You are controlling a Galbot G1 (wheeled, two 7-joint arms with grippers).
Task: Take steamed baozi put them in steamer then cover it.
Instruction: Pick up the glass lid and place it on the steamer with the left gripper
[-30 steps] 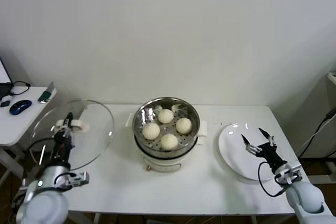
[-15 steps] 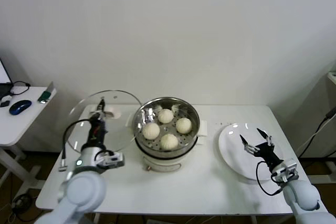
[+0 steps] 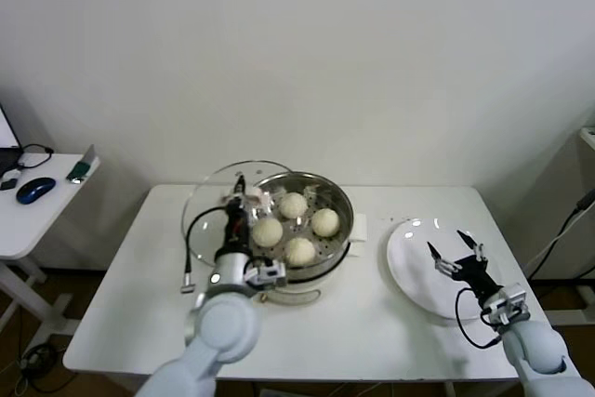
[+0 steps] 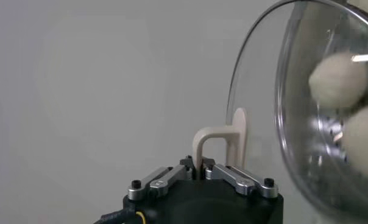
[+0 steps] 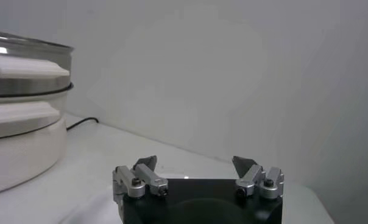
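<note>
Left pincer (image 3: 235, 194) clenched on the cover's handle (image 4: 223, 143), lid carried roughly level above and left of the steamer.

The cover (image 3: 216, 194) is held about flat in the air just left of the steamer (image 3: 295, 227), overlapping its near rim; four steamed baozi (image 3: 295, 227) sit inside. It must swing right and come down. Right pincer (image 3: 456, 254) hangs released over the white plate (image 3: 409, 267) on the counter (image 3: 353, 323), well apart.
</note>
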